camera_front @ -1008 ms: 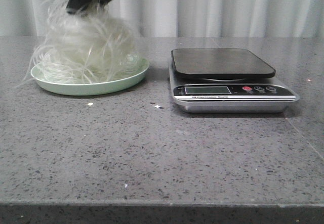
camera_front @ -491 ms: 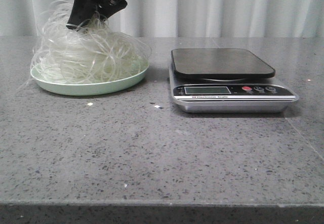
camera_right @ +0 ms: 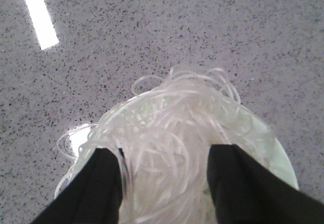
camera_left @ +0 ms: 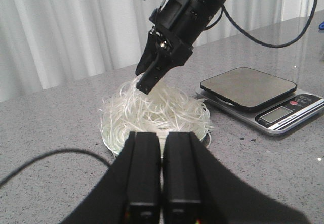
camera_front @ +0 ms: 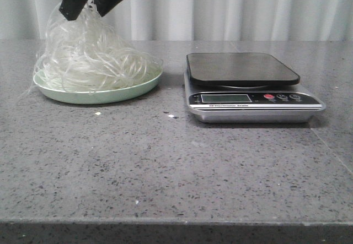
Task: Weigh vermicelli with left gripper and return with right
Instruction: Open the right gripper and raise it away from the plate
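The vermicelli [camera_front: 94, 57] is a fluffy whitish tangle heaped on the pale green plate [camera_front: 99, 96] at the far left. My right gripper [camera_front: 91, 7] hangs just above the heap with its jaws spread wide; a few strands reach up between the fingers. In the right wrist view its gripper [camera_right: 164, 155] is open over the vermicelli [camera_right: 172, 118] and the plate [camera_right: 281, 158]. My left gripper [camera_left: 162, 135] is shut and empty, off to the left of the plate, and does not show in the front view. The left wrist view shows the vermicelli [camera_left: 154, 107] and the right gripper [camera_left: 147, 82].
A silver kitchen scale [camera_front: 242, 68] with an empty black platform stands right of the plate; it also shows in the left wrist view [camera_left: 248, 85]. Small crumbs [camera_front: 98, 113] lie in front of the plate. The table is grey. White curtains hang behind.
The right gripper was shut on the top of the vermicelli, lowered it onto the plate, then opened. The heap has settled on the plate.
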